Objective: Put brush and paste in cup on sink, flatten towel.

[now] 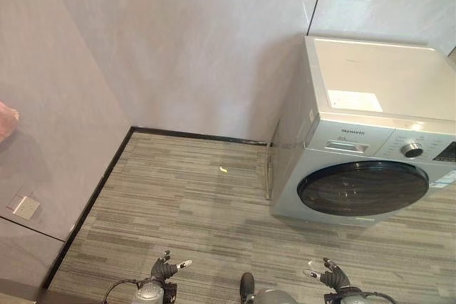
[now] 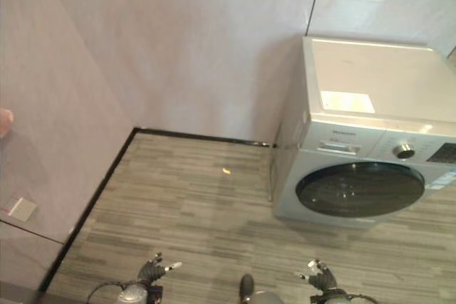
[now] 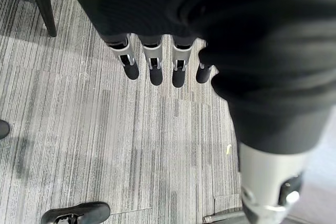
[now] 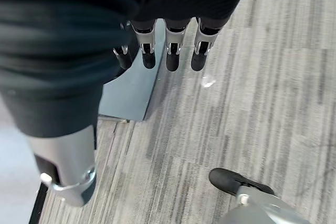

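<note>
My left hand hangs low over the striped grey floor at the lower left, its fingers straight and holding nothing. At the lower right my right hand is held the same way, with its fingers straight and empty above the floor. A bit of something pink pokes in at the left edge against the wall; I cannot tell what it is.
A silver washing machine with a dark round door stands against the wall at the right. A black skirting runs along the grey walls. A socket plate sits low on the left wall. A small yellow scrap lies on the floor.
</note>
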